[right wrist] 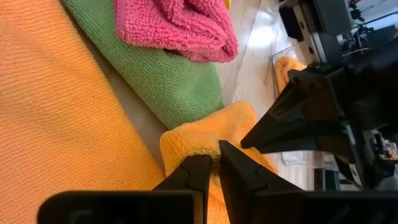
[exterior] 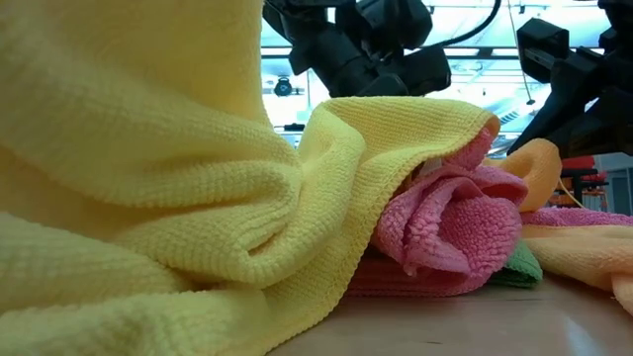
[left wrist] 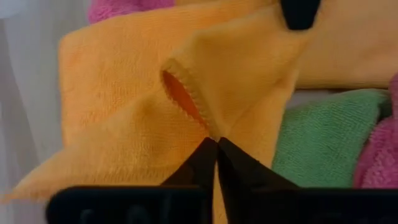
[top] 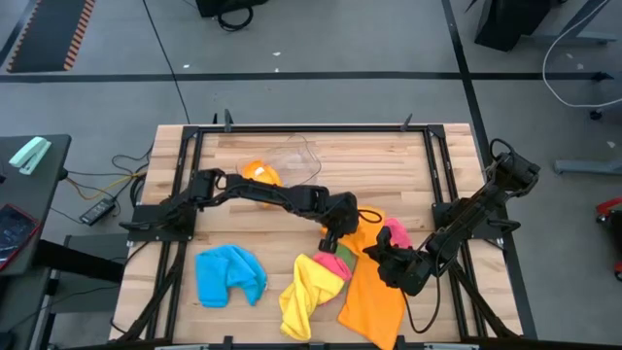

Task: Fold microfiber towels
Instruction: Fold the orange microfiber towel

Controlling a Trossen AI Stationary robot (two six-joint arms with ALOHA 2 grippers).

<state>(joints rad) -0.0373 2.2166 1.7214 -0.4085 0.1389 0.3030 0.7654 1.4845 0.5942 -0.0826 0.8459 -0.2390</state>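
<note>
Using the orange towel as the anchor, going left to right across the wooden table.

Farthest left of it is the blue towel, bunched up on its own near the front edge, with bare wood on its left and behind it. Next comes the yellow towel, crumpled and running down to the front edge; in the low view it fills most of the picture. The pink towel and green towel are tucked between the yellow one and the orange one, touching both, so that middle bit is pretty crowded.

Behind the orange towel, toward the back of the table, sits a clear plastic tub with another orange cloth inside it. The wood around the tub looks open.

The left gripper has its fingers pinched together on a fold at the orange towel's back-left edge, and you can see the hem puckering right at the fingertips. The right gripper is pinched on a rolled-up corner at the towel's back-right side, jaws nearly together with cloth between them. The two grippers are close to each other, and the left one shows just beyond in the right wrist view.

The orange towel's long body lies flat toward the front edge. To its right there's a strip of bare wood up to the frame rail.
</note>
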